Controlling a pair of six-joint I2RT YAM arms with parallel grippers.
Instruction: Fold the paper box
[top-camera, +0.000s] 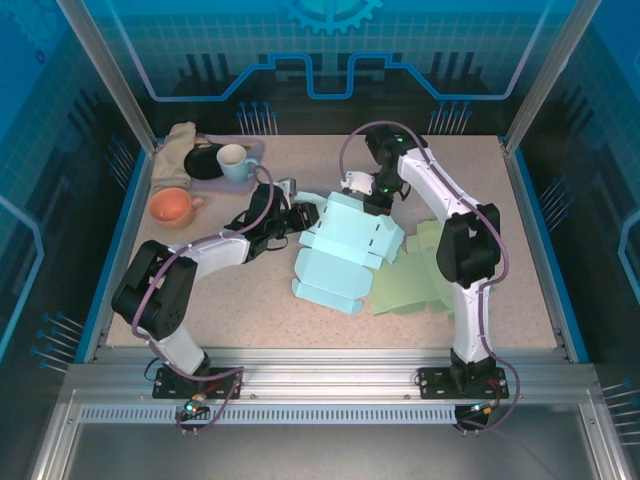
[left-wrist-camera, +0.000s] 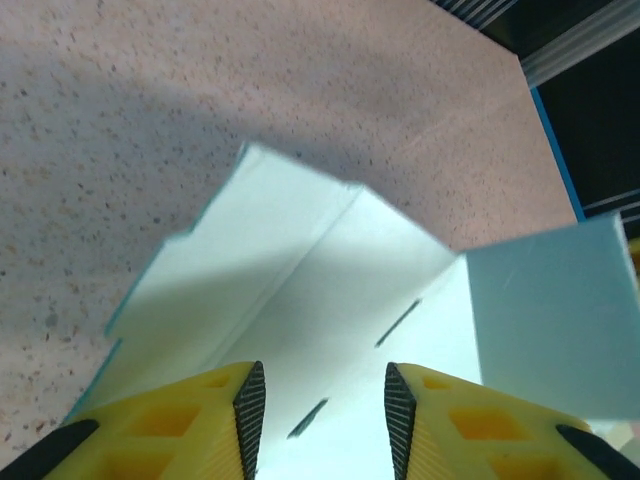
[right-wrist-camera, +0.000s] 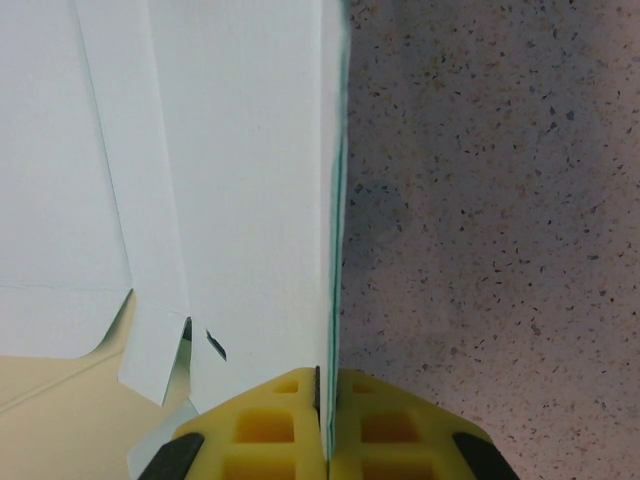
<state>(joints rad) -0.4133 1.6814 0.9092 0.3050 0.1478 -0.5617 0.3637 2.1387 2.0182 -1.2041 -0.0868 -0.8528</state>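
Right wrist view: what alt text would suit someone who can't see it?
The right end effector is shut on the edge of the pale blue paper box. Speckled table lies to the right, a cream sheet at lower left.

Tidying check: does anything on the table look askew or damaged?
Nothing looks damaged. The green sheets lie fanned crookedly, partly under the blue paper box, and a cloth sits crumpled in the far-left corner.

Paper box (top-camera: 345, 250), partly folded
Left hand (top-camera: 300, 217) at its left edge, right hand (top-camera: 378, 206) at its far edge, green sheets (top-camera: 415, 285) right.
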